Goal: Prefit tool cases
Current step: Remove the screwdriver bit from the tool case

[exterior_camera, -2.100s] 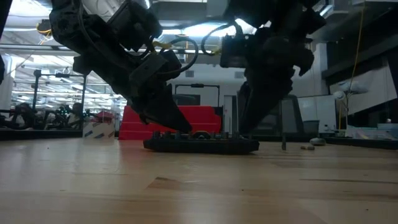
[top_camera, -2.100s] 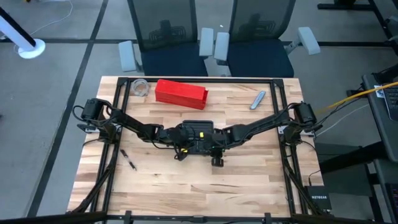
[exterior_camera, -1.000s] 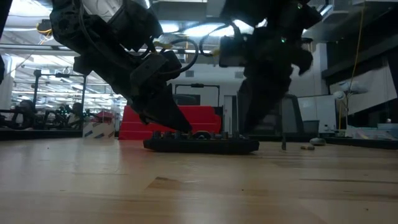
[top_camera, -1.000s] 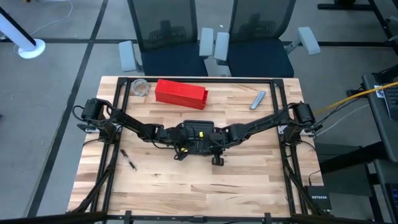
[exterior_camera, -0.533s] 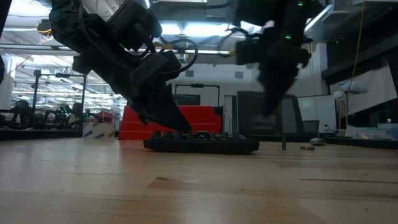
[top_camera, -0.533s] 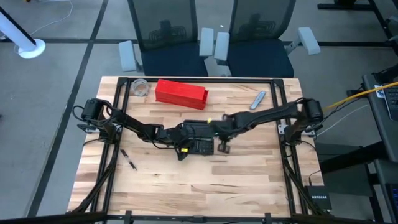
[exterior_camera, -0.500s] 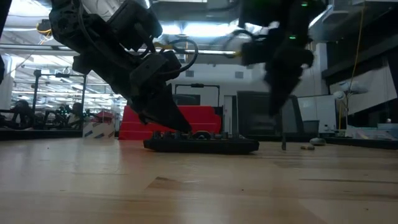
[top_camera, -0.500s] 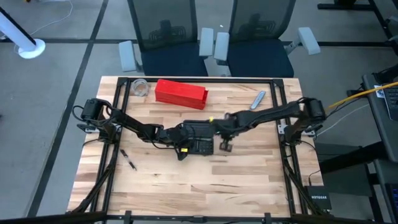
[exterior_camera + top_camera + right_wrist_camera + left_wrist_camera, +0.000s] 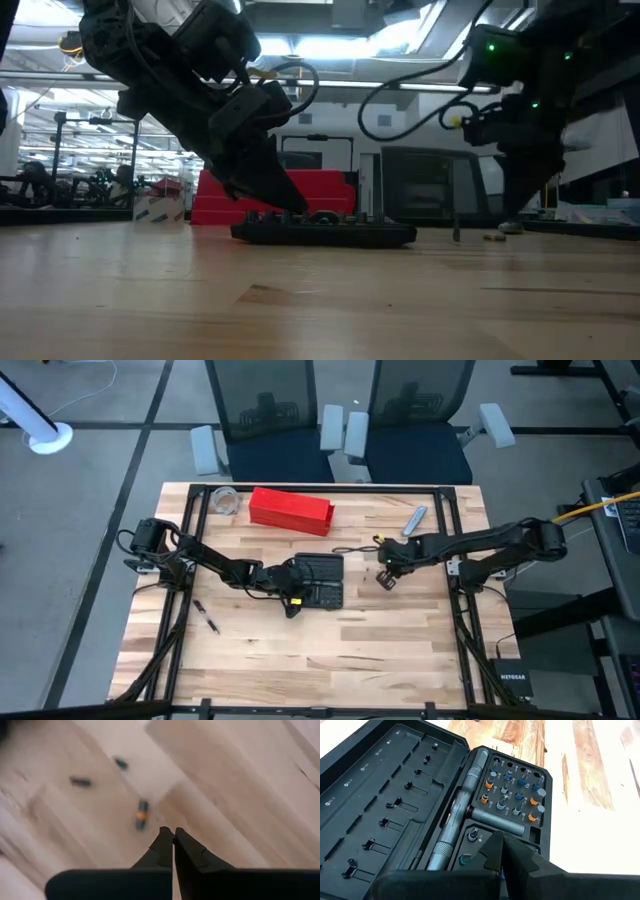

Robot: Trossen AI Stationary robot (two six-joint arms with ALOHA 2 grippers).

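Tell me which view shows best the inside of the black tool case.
The left wrist view: the black tool case lies open, showing ratchet and coloured bits. The high view shows it small, partly under the left arm. The low view shows only its edge. The right wrist view misses it.

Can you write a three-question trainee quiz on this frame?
1. True or false: the black case lies open on the table.
2. Which gripper is at the case? A) left B) right
3. Fill in: the right gripper hangs over bare wood, its jaws ____.

Key
1. True. The left wrist view shows both halves open, bits in their sockets.
2. A. The left gripper is at the case's near edge, shut.
3. Shut. A few loose bits lie below it.
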